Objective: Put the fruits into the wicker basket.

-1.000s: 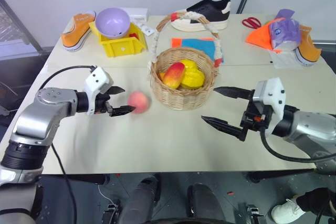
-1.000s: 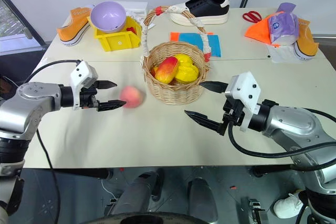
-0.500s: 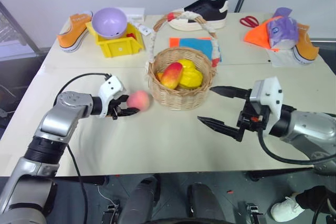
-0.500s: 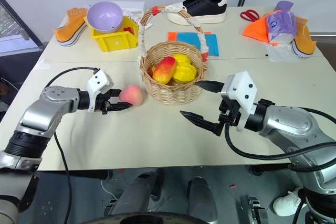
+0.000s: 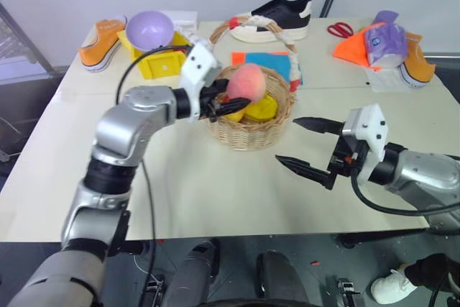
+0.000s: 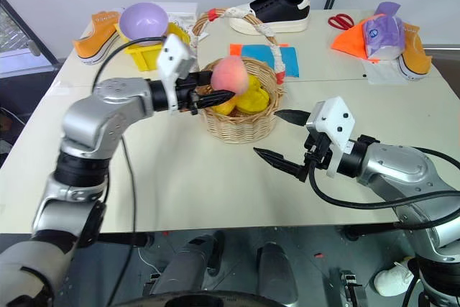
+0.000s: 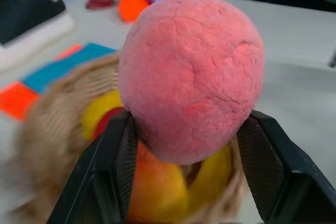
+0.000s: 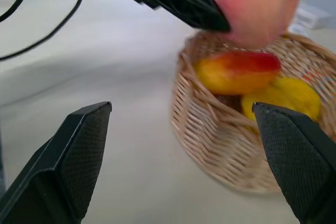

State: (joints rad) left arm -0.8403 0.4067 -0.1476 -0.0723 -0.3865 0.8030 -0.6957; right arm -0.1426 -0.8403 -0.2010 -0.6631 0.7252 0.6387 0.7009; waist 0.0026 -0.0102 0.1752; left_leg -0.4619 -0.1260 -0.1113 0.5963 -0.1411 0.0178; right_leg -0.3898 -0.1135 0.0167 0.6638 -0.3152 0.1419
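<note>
The left claw (image 5: 231, 98) is clamped on the peach (image 5: 246, 82), held in the air over the opening of the wicker basket (image 5: 253, 133), where the mango (image 8: 237, 71) already lies. The right claw (image 5: 302, 147) hangs with its fingers wide apart over bare desk (image 5: 215, 192), just right of the basket.

The wicker basket (image 5: 251, 124) holds a mango (image 8: 236, 72) and yellow fruits (image 5: 262, 108); its arched handle (image 5: 284, 37) spans overhead. Bare surface (image 5: 215, 192) lies open in front.
</note>
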